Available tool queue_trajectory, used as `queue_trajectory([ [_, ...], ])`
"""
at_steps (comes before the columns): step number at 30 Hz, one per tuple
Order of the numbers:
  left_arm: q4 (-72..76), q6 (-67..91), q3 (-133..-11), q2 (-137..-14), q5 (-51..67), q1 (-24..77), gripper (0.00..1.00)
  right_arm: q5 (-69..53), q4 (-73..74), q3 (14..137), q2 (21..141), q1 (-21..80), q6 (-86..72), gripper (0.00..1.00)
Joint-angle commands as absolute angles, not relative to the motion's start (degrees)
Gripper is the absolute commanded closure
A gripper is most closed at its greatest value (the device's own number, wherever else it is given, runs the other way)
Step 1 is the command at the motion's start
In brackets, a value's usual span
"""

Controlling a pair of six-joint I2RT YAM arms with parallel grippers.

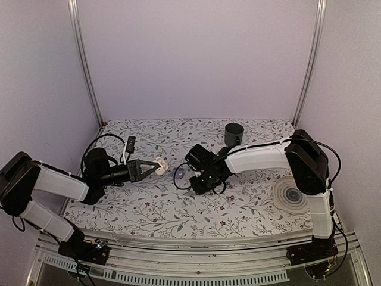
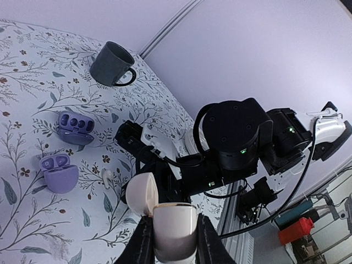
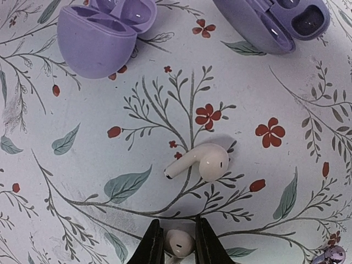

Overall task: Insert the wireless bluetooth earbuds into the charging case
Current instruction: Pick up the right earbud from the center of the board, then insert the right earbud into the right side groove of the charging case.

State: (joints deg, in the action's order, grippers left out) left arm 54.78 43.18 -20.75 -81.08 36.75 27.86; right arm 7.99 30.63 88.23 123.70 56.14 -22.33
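Table (image 1: 149,208): covered with a floral cloth, walled on three sides by pale panels.
Right arm (image 1: 262,158): white and black, reaching from the right edge toward the middle of the table, wrist bent down to the cloth.
Left arm (image 1: 59,182): reaching in from the left, wrist pointing toward the right arm.
Mug (image 1: 233,134): dark, upright, near the far edge and behind the right arm.
Disc (image 1: 292,193): flat and pale with a dark centre, lying on the cloth by the right arm's base.
Lilac cases: two open clamshells on the cloth, one (image 3: 96,36) and the other (image 3: 275,19), apart from each other with their empty sockets showing.
Charging case (image 2: 175,223): white and glossy, over the left-middle of the table in the left arm's grasp; its lid (image 2: 142,193) is swung open.
Left gripper (image 2: 174,242): clenched on the charging case, one finger against each side of the body.
Right gripper (image 3: 177,247): low over the cloth, its fingers pressed against a small white bud.
Gripped earbud (image 3: 179,242): white, pinched between the right fingers — only its rounded head shows.
Loose earbud (image 3: 202,161): white, lying on its side on the cloth just beyond the right fingers, between them and the lilac cases — touching neither.
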Motion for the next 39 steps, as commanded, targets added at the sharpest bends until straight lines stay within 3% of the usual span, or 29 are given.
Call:
queue_trajectory([
  [1,56.1,43.3,-20.3,-81.6,36.3,28.3,1.0,9.3,31.5,86.3,121.7,56.0,-25.7,0.8],
  [10,59.4,45.4,-20.2,-84.5,32.9,30.2,1.0,11.6,27.8,83.6,116.1,54.3,-31.1,0.8],
  [20,76.1,55.2,-21.1,-93.7,21.8,37.8,1.0,16.3,26.4,86.4,109.6,53.6,-33.6,0.8],
  [39,66.7,46.7,-35.5,-98.0,-0.7,48.3,1.0,20.2,25.7,96.0,108.1,53.6,-35.0,0.8],
])
